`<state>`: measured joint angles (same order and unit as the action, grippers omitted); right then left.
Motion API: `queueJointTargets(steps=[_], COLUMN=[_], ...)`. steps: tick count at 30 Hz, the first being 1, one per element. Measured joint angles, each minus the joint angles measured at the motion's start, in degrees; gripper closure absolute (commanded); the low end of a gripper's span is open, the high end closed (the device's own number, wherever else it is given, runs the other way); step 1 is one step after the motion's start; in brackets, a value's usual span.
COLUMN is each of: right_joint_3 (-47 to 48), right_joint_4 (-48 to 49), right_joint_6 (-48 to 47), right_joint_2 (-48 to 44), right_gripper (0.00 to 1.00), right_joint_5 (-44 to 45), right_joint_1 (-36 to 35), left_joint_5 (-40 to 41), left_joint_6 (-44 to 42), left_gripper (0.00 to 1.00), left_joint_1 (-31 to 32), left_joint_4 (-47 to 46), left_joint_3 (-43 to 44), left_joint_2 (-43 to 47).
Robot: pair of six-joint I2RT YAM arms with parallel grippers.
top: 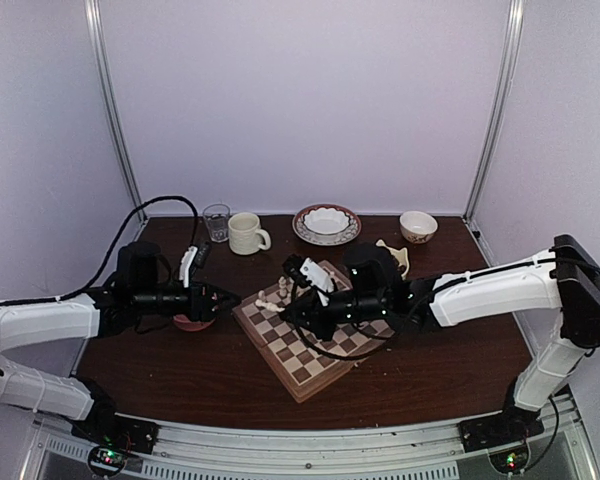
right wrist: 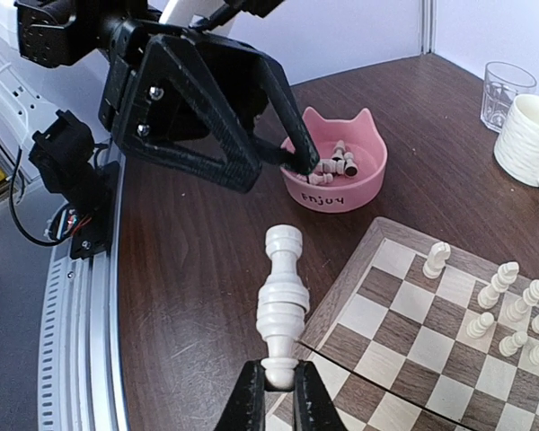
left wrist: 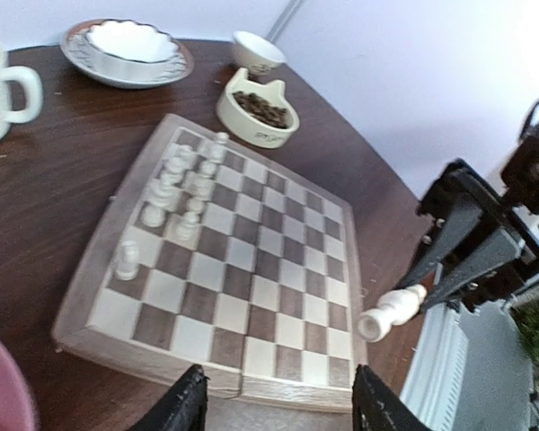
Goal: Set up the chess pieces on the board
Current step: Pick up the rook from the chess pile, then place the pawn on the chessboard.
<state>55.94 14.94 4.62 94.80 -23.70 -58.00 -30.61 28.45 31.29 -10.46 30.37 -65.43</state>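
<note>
The checkered board [top: 325, 350] lies mid-table, with several cream chess pieces [left wrist: 175, 193] standing near one edge. My right gripper [right wrist: 280, 384] is shut on the narrow end of a tall cream piece [right wrist: 283, 292], held in the air over the board's near edge [right wrist: 341, 310]. In the left wrist view that piece [left wrist: 391, 312] sticks out of the right gripper [left wrist: 431, 292] beside the board's corner. My left gripper [left wrist: 278, 409] is open and empty, facing the board [left wrist: 251, 260]. It [top: 230, 298] hovers by the pink bowl [right wrist: 337, 171], which holds several more pieces.
A cream cat-shaped bowl [left wrist: 256, 112] of dark pieces sits behind the board. At the back stand a white bowl on a plate [top: 326, 222], a small bowl [top: 418, 226], a mug [top: 246, 234] and a glass [top: 217, 221].
</note>
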Motion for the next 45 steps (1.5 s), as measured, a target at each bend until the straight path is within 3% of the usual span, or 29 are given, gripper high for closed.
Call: queueJointTargets(steps=[5,12,18,29,33,38,45], right_joint_3=[-0.50,-0.50,-0.50,-0.48,0.37,4.26,25.66], right_joint_4=[1.68,2.78,2.89,2.25,0.59,-5.73,-33.44], right_joint_6=[-0.17,-0.22,-0.17,-0.17,-0.31,-0.79,-3.69], right_joint_2=[-0.98,-1.01,-1.01,-0.94,-0.59,1.33,9.49], right_gripper=[1.00,1.00,1.00,1.00,1.00,1.00,1.00], right_joint_5=[-2.12,-4.04,-5.68,-5.75,-4.20,-0.42,2.19], right_joint_1=[0.00,0.00,0.00,0.15,0.13,0.13,0.68], left_joint_5=[-9.05,-13.62,-14.75,-15.02,-11.17,1.18,17.05], left_joint_6=[0.81,1.01,1.22,0.59,-0.76,-3.32,-5.25], left_gripper=[0.46,0.51,0.71,0.99,1.00,1.00,1.00], left_joint_1=[2.27,4.79,5.03,5.16,5.22,5.27,5.27], left_joint_4=[-6.25,-7.89,-8.37,-7.65,-4.20,4.68,13.77], left_joint_3=[0.22,2.51,2.99,3.82,4.24,5.57,6.08], left_joint_2=[-4.42,-6.60,-7.30,-7.85,-7.43,-5.16,-0.42])
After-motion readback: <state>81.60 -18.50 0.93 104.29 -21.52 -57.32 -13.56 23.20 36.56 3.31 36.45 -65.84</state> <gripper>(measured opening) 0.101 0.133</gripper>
